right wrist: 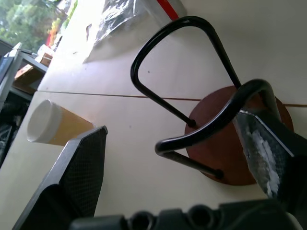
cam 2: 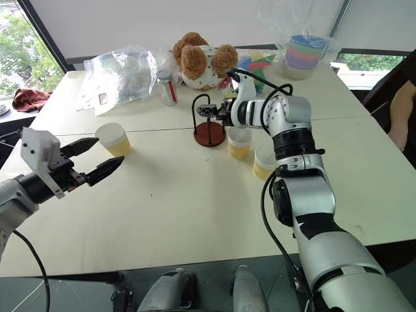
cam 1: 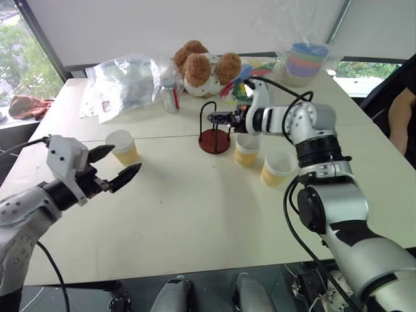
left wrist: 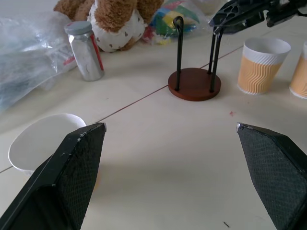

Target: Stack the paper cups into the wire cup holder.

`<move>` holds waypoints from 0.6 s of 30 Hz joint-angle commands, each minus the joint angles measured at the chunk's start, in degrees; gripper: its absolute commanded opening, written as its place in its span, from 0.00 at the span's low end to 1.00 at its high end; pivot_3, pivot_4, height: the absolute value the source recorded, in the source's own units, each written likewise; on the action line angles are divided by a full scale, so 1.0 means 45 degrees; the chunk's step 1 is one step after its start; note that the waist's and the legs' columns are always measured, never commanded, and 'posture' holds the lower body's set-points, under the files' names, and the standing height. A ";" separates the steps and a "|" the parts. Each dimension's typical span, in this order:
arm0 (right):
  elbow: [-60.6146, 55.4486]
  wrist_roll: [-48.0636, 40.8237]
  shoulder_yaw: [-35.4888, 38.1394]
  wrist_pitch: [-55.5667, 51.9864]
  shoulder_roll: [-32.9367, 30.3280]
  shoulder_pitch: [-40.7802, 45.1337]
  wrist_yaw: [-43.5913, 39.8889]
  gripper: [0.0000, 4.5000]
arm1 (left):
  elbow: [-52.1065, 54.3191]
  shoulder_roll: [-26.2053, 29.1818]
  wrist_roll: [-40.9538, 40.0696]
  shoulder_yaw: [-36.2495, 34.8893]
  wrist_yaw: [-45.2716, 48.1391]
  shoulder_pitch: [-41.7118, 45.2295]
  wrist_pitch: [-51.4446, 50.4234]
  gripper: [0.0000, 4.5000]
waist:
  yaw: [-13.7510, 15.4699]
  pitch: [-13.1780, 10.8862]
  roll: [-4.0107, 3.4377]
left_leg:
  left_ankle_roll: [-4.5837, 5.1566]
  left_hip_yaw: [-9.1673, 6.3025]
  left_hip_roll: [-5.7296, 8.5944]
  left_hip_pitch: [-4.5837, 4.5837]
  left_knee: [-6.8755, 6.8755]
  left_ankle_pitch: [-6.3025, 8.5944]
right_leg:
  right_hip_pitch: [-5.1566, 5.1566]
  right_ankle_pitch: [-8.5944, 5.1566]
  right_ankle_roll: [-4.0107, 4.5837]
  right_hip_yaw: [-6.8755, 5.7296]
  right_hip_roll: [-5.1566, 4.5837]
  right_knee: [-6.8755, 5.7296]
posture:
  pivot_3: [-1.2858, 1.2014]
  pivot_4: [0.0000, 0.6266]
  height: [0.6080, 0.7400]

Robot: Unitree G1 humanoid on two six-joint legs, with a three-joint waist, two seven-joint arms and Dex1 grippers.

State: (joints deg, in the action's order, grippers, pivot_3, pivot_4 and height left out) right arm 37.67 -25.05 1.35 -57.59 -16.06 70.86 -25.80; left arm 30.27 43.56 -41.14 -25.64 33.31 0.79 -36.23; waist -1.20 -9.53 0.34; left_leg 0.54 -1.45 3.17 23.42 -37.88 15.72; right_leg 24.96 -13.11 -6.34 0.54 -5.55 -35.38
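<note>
The wire cup holder, a reddish-brown disc with two black wire loops, stands at the table's middle. Two paper cups stand upright just right of it. A third paper cup stands upright at the left. My right gripper is open at the tops of the holder's loops. In the right wrist view one loop runs close in front of one finger; I cannot tell if they touch. My left gripper is open and empty, just in front of the left cup.
At the table's back lie a clear plastic bag, a small bottle, a teddy bear, colourful toys and wrapped pastel cups. A person's arm shows at the right edge.
</note>
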 commanded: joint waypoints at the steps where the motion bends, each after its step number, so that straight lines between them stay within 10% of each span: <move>1: -0.1264 0.0470 -0.0810 0.0649 0.0106 0.0012 -0.0908 0.98 | 0.0352 -0.0074 0.0124 -0.0117 -0.0098 0.0037 0.0290 1.00 | -0.0003 0.0000 -0.0001 | -0.0001 0.0000 0.0000 0.0001 0.0003 -0.0001 | 0.0006 0.0000 0.0000 0.0000 0.0000 -0.0004 | 0.52 0.24 1.00; 13: -0.1981 0.1765 -0.1776 0.1490 0.0368 -0.0847 -0.1441 0.98 | -0.0078 -0.0325 0.0840 0.0331 -0.0061 0.0278 0.0614 1.00 | 0.0008 0.0000 0.0000 | -0.0012 -0.0001 0.0003 0.0000 0.0007 -0.0007 | 0.0010 0.0001 -0.0001 -0.0002 0.0001 -0.0012 | 0.52 0.24 1.00; 18: -0.1754 0.2133 -0.1703 0.1899 0.0609 -0.0992 -0.1118 0.58 | -0.0247 -0.0409 0.1047 0.0428 -0.0065 0.0406 0.0738 1.00 | 0.0004 0.0000 0.0000 | -0.0020 -0.0002 0.0002 0.0000 0.0009 -0.0012 | 0.0015 0.0000 -0.0001 -0.0001 0.0002 -0.0015 | 0.52 0.24 1.00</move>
State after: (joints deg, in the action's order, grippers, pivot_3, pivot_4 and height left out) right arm 31.21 -15.89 -7.54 -50.59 -13.78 65.61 -31.21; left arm 28.70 41.75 -36.75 -23.32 33.13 2.20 -34.29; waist -1.18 -9.53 0.34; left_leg 0.45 -1.46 3.18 23.42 -37.84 15.67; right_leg 25.02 -13.11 -6.34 0.54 -5.54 -35.45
